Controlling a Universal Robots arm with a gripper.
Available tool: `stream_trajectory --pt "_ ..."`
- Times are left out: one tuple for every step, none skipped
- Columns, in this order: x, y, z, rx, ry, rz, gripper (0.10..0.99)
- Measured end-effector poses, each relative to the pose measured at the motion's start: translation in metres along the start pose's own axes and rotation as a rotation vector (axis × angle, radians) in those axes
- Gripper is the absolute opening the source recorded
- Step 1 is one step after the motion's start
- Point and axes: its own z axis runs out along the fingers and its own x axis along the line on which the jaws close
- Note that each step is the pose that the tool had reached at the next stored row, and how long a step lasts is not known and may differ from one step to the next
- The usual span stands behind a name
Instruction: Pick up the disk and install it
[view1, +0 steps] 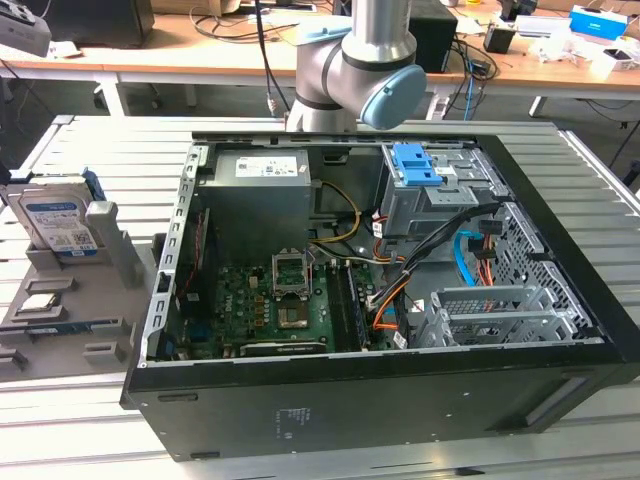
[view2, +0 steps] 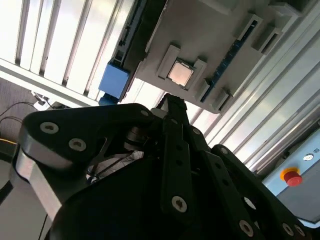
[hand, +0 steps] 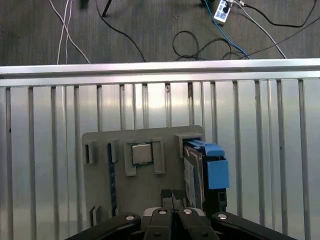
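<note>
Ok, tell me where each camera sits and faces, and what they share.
Exterior view: off the arm, looking down into the open computer case; arm shows.
First wrist view: on the arm, facing the disk in its grey holder; gripper shows.
Second wrist view: on the arm, facing the holder past the gripper.
Both wrist views share the processor chip.

I find open air above the upright, blue-bracketed silver-grey metal disk (view1: 62, 225), with grey plastic holder posts (view1: 104, 228) close at its flanks; inside the open black computer case (view1: 350, 398), orange, blue and black cables (view1: 462, 255) cross beside the silver metal drive cage (view1: 492, 310), itself open above.
</note>
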Motion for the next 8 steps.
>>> stream_trajectory --pt "0.0 0.0 0.0 0.0 0.0003 -0.009 0.106" --pt "0.0 0.0 0.0 0.0 0.0008 -0.019 0.106" --pt "0.0 0.0 0.0 0.0 0.0013 -0.033 0.106" --pt "0.0 0.0 0.0 0.0 0.0019 -0.047 0.106" --pt "0.0 0.0 0.0 0.0 0.0023 -0.059 0.106" --pt "0.0 0.0 0.0 0.0 0.0025 -0.065 0.106" --pt "0.0 0.0 0.0 0.0 0.0027 -0.069 0.106" --pt "0.0 0.0 0.0 0.0 0.0027 -0.07 0.106"
